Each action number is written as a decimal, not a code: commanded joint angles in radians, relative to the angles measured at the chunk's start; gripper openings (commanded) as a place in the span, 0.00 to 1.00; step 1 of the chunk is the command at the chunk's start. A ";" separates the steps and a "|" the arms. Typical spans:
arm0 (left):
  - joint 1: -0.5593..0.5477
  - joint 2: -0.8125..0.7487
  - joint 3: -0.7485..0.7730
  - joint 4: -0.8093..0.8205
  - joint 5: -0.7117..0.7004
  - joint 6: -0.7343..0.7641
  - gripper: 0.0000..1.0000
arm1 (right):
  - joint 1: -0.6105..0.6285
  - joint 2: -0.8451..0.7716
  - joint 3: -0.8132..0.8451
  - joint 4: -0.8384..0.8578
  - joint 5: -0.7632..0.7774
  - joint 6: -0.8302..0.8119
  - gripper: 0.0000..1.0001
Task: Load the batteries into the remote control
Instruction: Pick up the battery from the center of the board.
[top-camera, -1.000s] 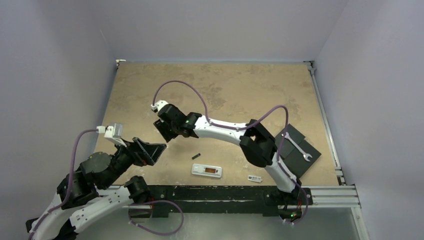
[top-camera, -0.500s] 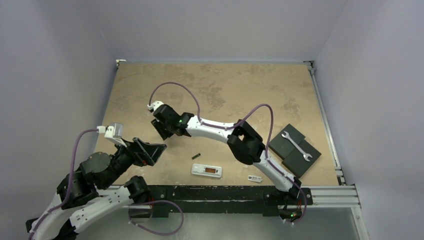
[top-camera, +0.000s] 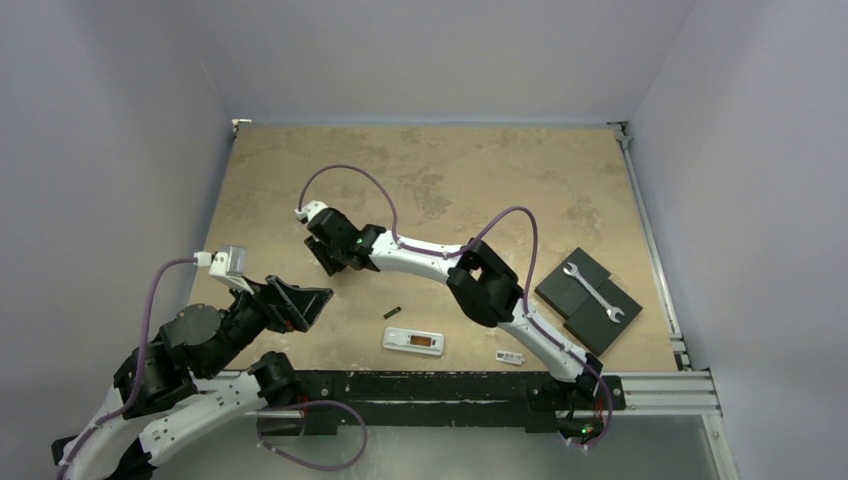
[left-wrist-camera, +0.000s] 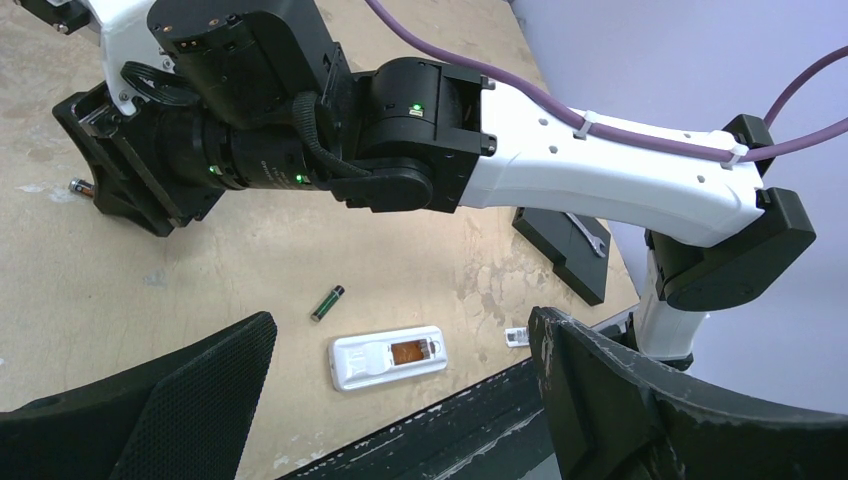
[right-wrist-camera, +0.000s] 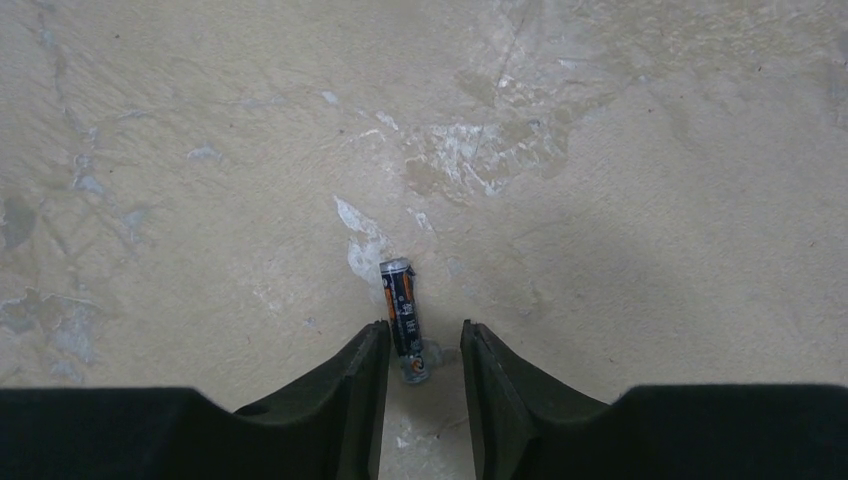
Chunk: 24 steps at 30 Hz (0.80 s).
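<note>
Progress on the loading is slight as far as I can see: neither cell is in the remote control (top-camera: 414, 341). It lies near the front edge of the table (top-camera: 450, 170) with its recess facing up. A rusty-orange patch shows in that recess and no dark cell.

The small white battery cover (top-camera: 510, 357) is off and sits apart at about 3 o'clock from the remote. One battery (top-camera: 394, 312) lies loose just beside the remote, at about 11 o'clock from it.

The other battery (right-wrist-camera: 401, 295) is well away at about 10 o'clock, where the right arm reaches across. There the right gripper (right-wrist-camera: 422, 335) is down at the tabletop with its jaws drawn narrow. They straddle the near end of that cell. A sliver of table shows between the cell and one finger (right-wrist-camera: 500, 400), so I would not call it pinched yet.

The left gripper (top-camera: 303, 303) hangs at about 9 o'clock from the remote, jaws spread wide and empty. A wrench (top-camera: 592, 291) rests on black blocks (top-camera: 575, 322) far off at 2 o'clock, untouched.

Left to do, by my reckoning: clamp and lift this cell, carry it to the recess and seat it, then do the same for the nearer one.
</note>
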 joint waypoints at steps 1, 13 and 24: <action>-0.006 0.007 -0.010 0.039 0.006 0.022 0.98 | -0.005 -0.018 -0.001 0.037 0.008 -0.042 0.40; -0.005 0.022 -0.008 0.035 -0.003 0.016 0.98 | 0.006 -0.062 -0.125 0.083 -0.001 -0.110 0.11; -0.005 0.030 -0.007 0.027 -0.018 0.004 0.98 | 0.007 -0.225 -0.244 0.114 -0.062 -0.129 0.00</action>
